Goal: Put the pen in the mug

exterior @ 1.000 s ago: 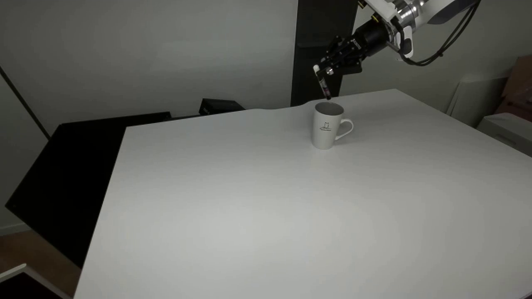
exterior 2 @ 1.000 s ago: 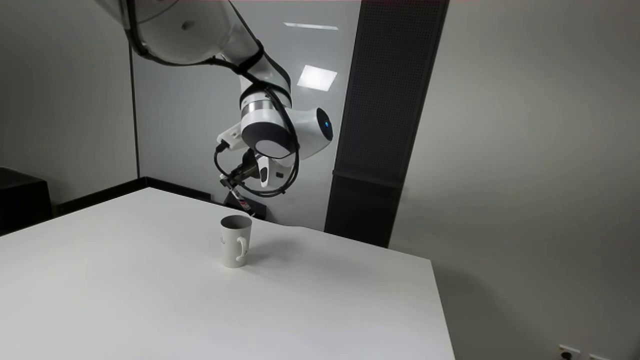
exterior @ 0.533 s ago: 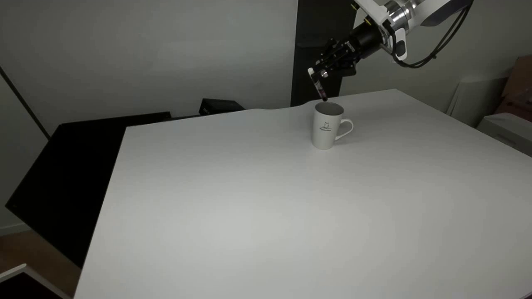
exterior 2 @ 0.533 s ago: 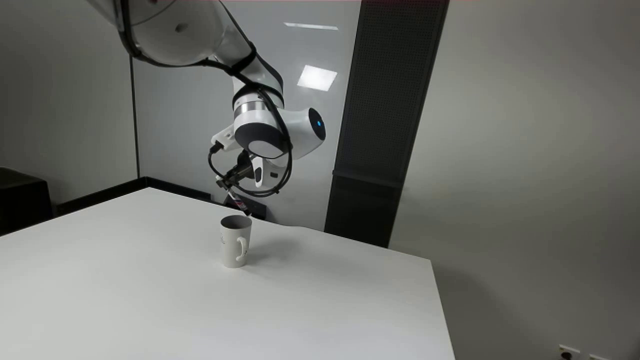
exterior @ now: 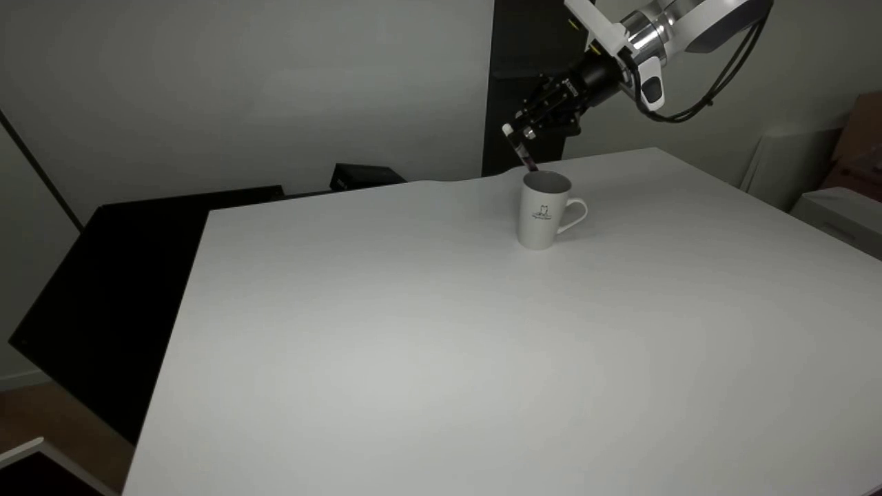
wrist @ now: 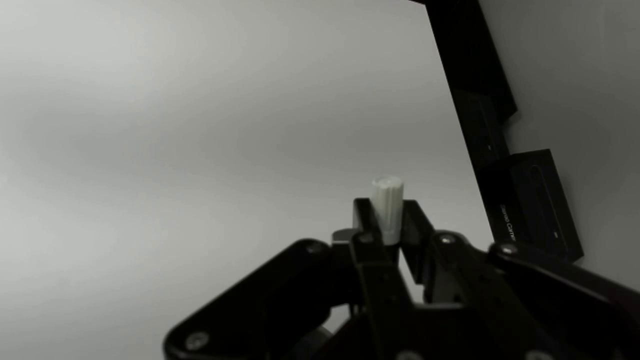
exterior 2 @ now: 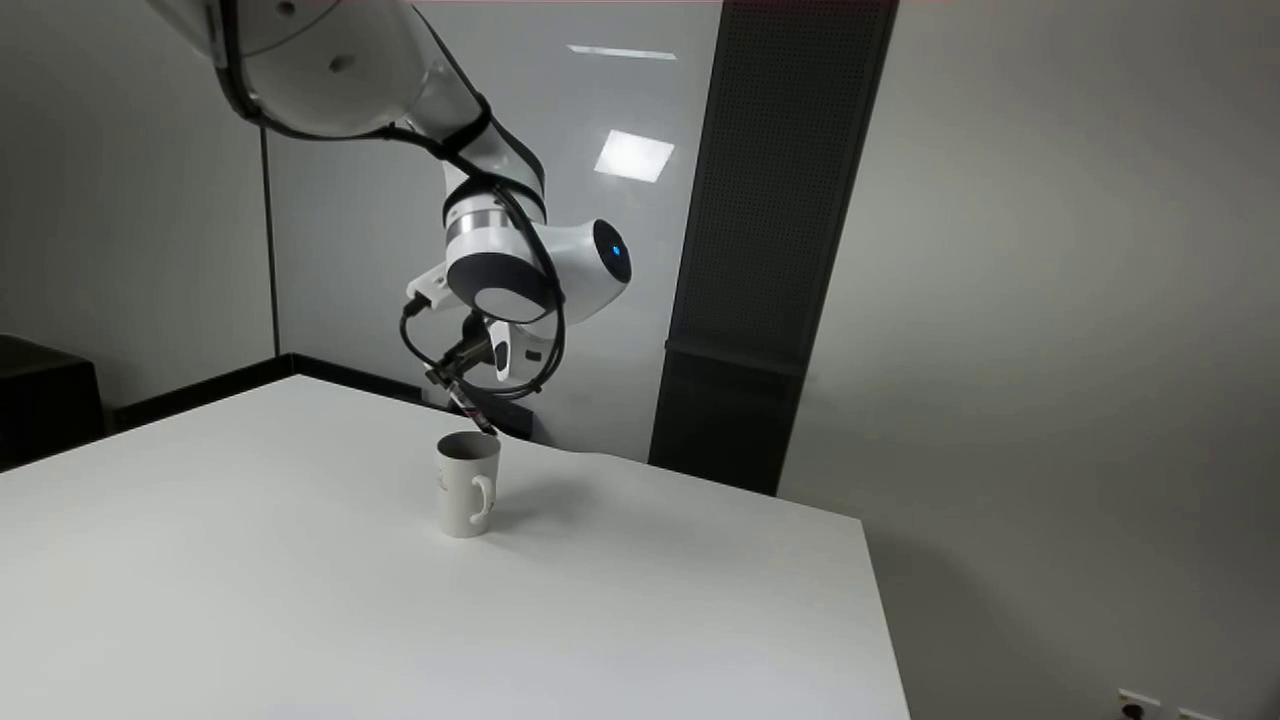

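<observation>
Tool (wrist: 388, 221) pinching tilted pen (exterior: 521, 151) near white end, dark end down just by far rim of upright mug (exterior: 541, 213) on desk (exterior: 413, 331); touching or not, unclear.

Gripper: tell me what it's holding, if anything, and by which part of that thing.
The gripper holds the pen near its white end; the rest slants down below the grip.

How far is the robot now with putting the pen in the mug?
Looks done: the pen is off the table, clamped in the gripper. In hand: its lower end is near the rim of the upright mug; contact is unclear. Left: guiding the pen inside and releasing it.
</observation>
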Robot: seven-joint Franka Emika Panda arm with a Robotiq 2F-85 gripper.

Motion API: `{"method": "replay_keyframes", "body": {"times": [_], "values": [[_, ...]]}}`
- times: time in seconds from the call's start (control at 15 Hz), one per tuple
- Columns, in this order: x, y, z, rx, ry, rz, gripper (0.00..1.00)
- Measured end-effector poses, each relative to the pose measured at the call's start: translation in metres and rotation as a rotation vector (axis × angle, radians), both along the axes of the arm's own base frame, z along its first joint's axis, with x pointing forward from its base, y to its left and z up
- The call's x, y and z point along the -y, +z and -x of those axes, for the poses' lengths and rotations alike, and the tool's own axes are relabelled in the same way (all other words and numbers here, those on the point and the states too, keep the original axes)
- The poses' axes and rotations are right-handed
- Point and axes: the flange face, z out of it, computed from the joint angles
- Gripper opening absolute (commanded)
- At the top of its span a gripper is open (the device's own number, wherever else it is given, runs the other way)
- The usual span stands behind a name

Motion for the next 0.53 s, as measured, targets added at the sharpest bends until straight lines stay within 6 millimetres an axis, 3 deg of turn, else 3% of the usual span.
{"method": "replay_keyframes", "body": {"times": [0.27, 0.53], "values": [[-0.010, 0.002, -0.001, 0.007, 0.006, 0.009, 0.07], [-0.027, 0.016, 0.000, 0.026, 0.019, 0.021, 0.07]]}}
